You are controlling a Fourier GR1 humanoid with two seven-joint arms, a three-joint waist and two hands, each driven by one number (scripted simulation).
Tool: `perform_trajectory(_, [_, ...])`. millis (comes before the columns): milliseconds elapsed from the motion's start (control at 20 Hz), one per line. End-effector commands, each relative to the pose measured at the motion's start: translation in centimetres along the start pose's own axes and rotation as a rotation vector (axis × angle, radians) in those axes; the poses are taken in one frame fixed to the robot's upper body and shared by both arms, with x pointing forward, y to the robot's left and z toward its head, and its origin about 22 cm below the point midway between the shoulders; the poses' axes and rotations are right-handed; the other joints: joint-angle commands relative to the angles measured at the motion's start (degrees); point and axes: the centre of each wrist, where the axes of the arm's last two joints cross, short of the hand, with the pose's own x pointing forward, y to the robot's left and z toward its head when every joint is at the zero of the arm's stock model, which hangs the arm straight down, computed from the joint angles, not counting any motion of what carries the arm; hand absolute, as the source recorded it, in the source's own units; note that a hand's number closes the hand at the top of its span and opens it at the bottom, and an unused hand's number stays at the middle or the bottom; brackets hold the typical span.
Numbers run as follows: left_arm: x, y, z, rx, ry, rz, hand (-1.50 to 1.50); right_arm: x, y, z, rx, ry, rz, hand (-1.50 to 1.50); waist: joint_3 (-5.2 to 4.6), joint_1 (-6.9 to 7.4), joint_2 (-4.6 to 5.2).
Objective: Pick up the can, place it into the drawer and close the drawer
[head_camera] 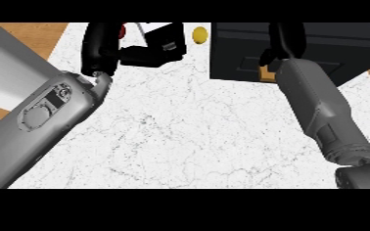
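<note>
1. L hand [101, 46] is sitting far left over the white tabletop [188, 127]; can't tell finger state.
2. R hand [285, 41] is reaching over the dark drawer [239, 49], far right; grip unclear.
3. Can not identifiable; yellow object [199, 34] is lying between the hands.

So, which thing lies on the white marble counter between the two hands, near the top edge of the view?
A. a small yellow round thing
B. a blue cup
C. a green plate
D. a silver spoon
A: a small yellow round thing shows on the counter near the view's top edge, just left of the black drawer, with the left hand on one side and the right hand on the other.
</note>
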Motion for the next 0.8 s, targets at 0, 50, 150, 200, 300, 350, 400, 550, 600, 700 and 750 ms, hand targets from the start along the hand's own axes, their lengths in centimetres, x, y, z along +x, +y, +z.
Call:
perform_trajectory(0, [-0.2,0.3,0.7,-0.025,-0.003,0.003,-1.5,2.1,-0.8,-1.6,-0.046,0.025,-0.054,-1.5,0.18,1.38,0.28])
perform_trajectory(50, [0.7,-0.1,0.4,-0.013,-0.011,0.001,-1.5,1.5,-1.9,-2.4,-0.055,0.031,-0.073,-1.5,0.25,1.26,0.27])
perform_trajectory(150, [-0.5,1.2,0.3,0.01,0.002,-0.011,-1.5,3.2,-0.1,-1.1,-0.026,-0.013,-0.107,-1.5,0.19,0.79,0.22])
perform_trajectory(200, [-0.3,1.5,0.5,-0.002,0.009,-0.005,-1.5,3.4,-1.0,-2.0,-0.027,0.004,-0.125,-1.5,0.19,1.09,0.17])
perform_trajectory(300, [-0.6,0.9,0.9,0.003,0.001,0.001,-1.5,3.2,-0.7,-1.6,-0.064,0.005,-0.22,-1.5,0.3,0.5,0.05])
perform_trajectory(350, [-0.5,0.7,0.9,-0.017,-0.002,0.009,-1.5,3.6,-1.9,-2.8,-0.084,-0.018,-0.27,-1.5,0.35,0.81,0.25])
perform_trajectory(400, [-1.3,0.4,1.3,0.004,0.012,0.004,-1.5,4.0,-1.5,-2.5,-0.084,-0.006,-0.31,-1.5,0.37,0.85,0.07])
perform_trajectory(550, [-2.1,1.3,1.6,-0.005,0.008,0.006,-1.5,4.4,-1.7,-2.7,-0.099,0.03,-0.428,-1.5,0.3,0.41,-0.08])
perform_trajectory(600, [-1.5,1.2,1.2,-0.003,-0.002,-0.002,-1.5,5.6,-1.2,-2.4,-0.082,0.024,-0.471,-1.5,0.34,0.38,0.0])
perform_trajectory(700, [-1.5,2.2,0.9,0.01,-0.005,-0.002,-1.5,4.9,-2.5,-3.5,-0.106,0.031,-0.525,-1.5,0.27,-0.17,-0.27])
perform_trajectory(750, [-1.1,1.9,1.3,0.005,0.001,0.009,-1.5,4.1,-2.1,-3.1,-0.117,0.037,-0.559,-1.5,0.33,-0.29,-0.54])
